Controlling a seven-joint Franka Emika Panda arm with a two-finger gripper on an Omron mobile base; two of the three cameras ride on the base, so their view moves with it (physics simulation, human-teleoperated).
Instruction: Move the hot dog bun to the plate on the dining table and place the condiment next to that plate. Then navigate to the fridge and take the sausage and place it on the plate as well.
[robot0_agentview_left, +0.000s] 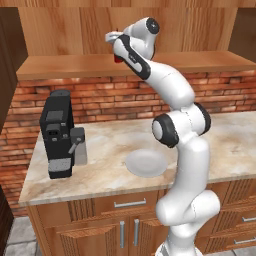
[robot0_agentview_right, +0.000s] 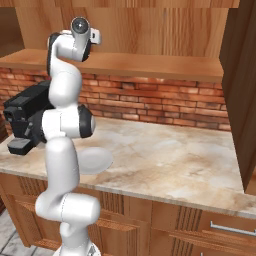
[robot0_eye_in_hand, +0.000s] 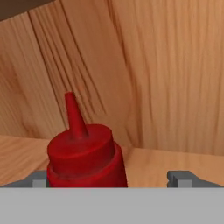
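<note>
Red and close in the hand view, the condiment (robot0_eye_in_hand: 83, 155) stands upright on a wooden shelf (robot0_agentview_left: 75, 65) above the brick-backed counter (robot0_agentview_left: 110, 150), its pointed nozzle up and a wood panel just behind it. One fingertip shows at each bottom corner of that view, well apart, so the gripper (robot0_eye_in_hand: 113, 179) is spread wide and holds nothing; the bottle sits left of centre between the jaws, nearly against the left finger. From the left base view the arm reaches up to that shelf, a sliver of red showing by the hand. To do this step well, I would shift the hand sideways until the bottle is centred, push in so the pads meet the broad body below the cap and not the tapering nozzle, then close squarely and lift straight up before pulling away from the back panel. Count: one bottle, one white plate (robot0_agentview_left: 146, 163) and one black coffee machine (robot0_agentview_left: 59, 132) on the counter.
</note>
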